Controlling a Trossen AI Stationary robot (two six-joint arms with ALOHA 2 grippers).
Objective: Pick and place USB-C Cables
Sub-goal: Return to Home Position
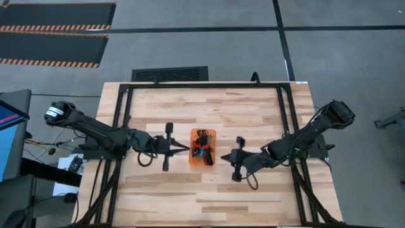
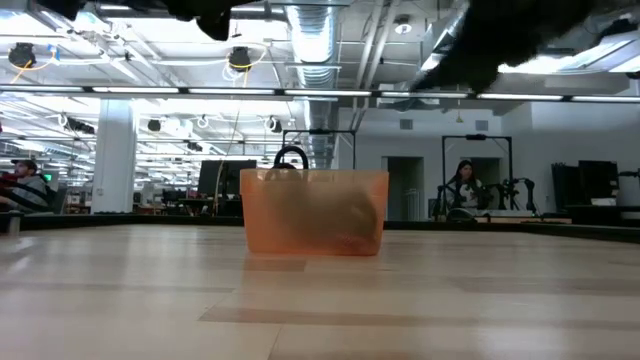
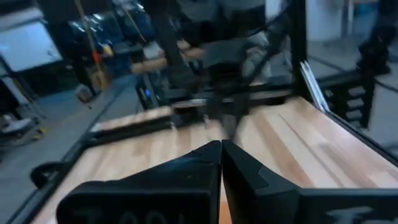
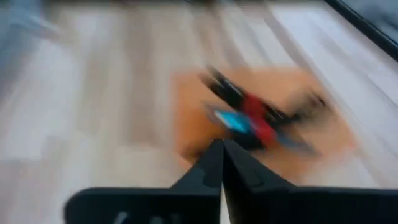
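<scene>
**Backing two empty grippers away from a loaded bin**

We see the translucent orange plastic bin point(image 1: 193, 157) at the middle of the pale wooden table point(image 1: 253, 107). Its long axis runs front to back, crosswise to the line between the two arms. The USB-C Cables point(image 1: 202, 147), a tangle of black, red and teal-blue bundles, lie inside it, and we find none on the wood outside.

The left gripper point(image 1: 184, 148) points at the bin's left wall and the right gripper point(image 1: 223, 154) at its right wall. Each is just beside the bin, the left one slightly nearer. Both wrist views show the dark fingers pressed together with nothing between them, so both jaws are closed and empty.

We judge the placing done and the coming move a retreat, each arm drawing straight back from the bin and away from the other. Bare wood lies behind both, bounded by the black frame rails point(image 1: 215, 84) near the table's edges.

In the low view one black cable loop point(image 2: 290, 156) stands above the rim. The arms hang higher than that, so we expect no snag.
</scene>
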